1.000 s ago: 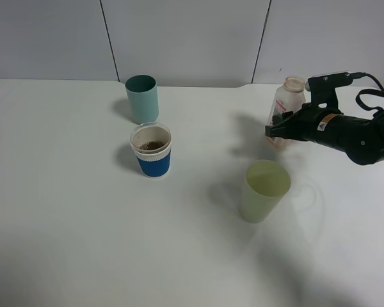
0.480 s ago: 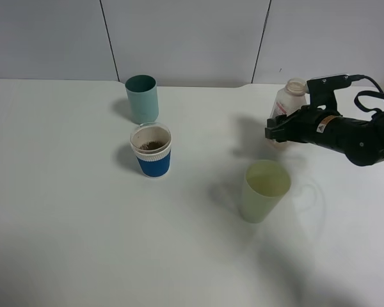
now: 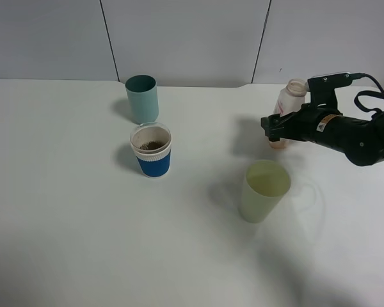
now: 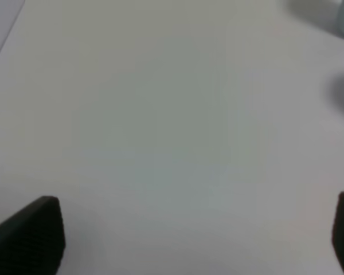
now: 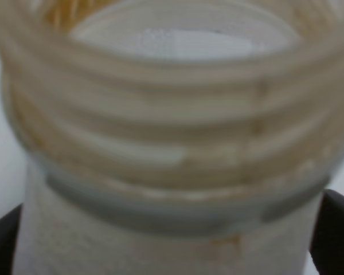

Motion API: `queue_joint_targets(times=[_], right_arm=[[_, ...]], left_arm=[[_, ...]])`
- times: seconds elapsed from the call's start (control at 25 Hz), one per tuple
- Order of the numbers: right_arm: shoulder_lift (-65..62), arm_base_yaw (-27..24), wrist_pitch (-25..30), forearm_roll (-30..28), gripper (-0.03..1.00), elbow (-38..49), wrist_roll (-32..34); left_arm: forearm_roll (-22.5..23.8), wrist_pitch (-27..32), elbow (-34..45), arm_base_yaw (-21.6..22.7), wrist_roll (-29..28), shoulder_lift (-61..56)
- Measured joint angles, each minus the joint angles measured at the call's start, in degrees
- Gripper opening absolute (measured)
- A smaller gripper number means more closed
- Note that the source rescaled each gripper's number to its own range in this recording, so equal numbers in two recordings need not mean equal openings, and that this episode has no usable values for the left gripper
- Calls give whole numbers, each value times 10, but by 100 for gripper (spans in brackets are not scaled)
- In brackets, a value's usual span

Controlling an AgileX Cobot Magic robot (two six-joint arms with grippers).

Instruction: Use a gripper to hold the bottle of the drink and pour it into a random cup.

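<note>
Exterior high shows the right end effector (image 3: 276, 130) released around the upright bottle (image 3: 288, 105) on the table (image 3: 83, 224).

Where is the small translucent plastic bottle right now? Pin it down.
In the exterior high view the small translucent plastic bottle stands upright at the table's far right, between the black right gripper's fingers, behind the pale yellow-green cup.

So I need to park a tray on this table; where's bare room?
The near-left table, in front of the blue-sleeved cup, is bare. So is the strip between that cup and the yellow-green cup. It's crowded at far right, around the bottle and right tool.
</note>
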Motion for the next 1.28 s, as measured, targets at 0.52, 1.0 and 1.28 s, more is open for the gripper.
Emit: queue_joint_targets(times=[0.52,1.0,1.28], right_arm=[[-58,1,58,0,95,1,22],[-212,1,118,0,95,2,9],[-330,8,121,9,95,2,-5]], left_arm=[[0,0,0,0,0,0],[0,0,0,0,0,0],[0,0,0,0,0,0]])
